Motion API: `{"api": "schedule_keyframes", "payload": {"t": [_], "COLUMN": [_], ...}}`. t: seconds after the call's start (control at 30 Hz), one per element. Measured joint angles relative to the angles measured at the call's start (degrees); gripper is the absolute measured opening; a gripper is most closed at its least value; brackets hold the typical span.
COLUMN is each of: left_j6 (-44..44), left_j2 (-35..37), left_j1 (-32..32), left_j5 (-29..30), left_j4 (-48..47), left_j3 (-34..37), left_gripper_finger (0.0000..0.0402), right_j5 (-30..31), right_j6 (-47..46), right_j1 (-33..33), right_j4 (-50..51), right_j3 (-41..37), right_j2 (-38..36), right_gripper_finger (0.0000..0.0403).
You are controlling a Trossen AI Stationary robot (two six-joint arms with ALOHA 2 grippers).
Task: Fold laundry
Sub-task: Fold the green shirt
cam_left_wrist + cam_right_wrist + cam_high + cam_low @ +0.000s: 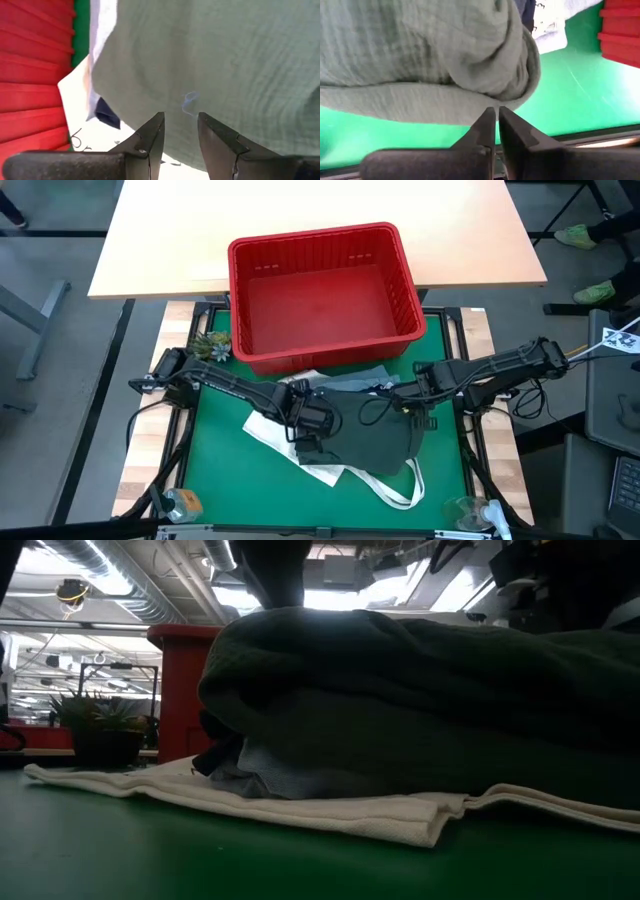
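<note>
Olive garment (375, 435) sits bunched on the green bench (215, 470) (tote (330, 472) underneath); left gripper (179, 131) fingers apart over it, right gripper (497, 120) fingers clenched at its edge, gripping nothing visible.

My left arm reaches in from the left, elbow bent, and my left pincer (312, 423) hangs well above the table with its two fingers (150, 142) parted by a narrow gap. My right arm stretches in from the right; my right pincer (408, 408) has its fingers pressed nearly together, facing my left pincer.
</note>
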State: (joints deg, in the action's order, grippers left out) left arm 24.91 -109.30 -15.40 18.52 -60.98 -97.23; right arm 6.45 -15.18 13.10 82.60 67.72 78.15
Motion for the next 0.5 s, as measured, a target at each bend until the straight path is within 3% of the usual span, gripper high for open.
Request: {"api": "schedule_keyframes", "payload": {"t": [0.13,0.37,0.5], "left_j6": [0.24,0.56,0.55], "left_j2": [0.0,0.0,0.0], "left_j1": [-0.79,-2.34,-3.44], "left_j5": [0.01,0.02,0.02], "left_j4": [0.26,2.29,5.3], "left_j3": [0.0,0.0,0.0], "left_gripper_finger": [0.0112,0.0112,0.0112], "right_j5": [-0.43,-0.52,-2.72], "right_j6": [-1.14,-2.6,-2.62], "right_j1": [0.0,0.0,0.0], "right_j4": [-1.44,-1.96,-1.93], "right_j3": [0.0,0.0,0.0], "right_j2": [0.02,0.04,0.04], "right_gripper_finger": [0.0047,0.0142,0.0173]}}
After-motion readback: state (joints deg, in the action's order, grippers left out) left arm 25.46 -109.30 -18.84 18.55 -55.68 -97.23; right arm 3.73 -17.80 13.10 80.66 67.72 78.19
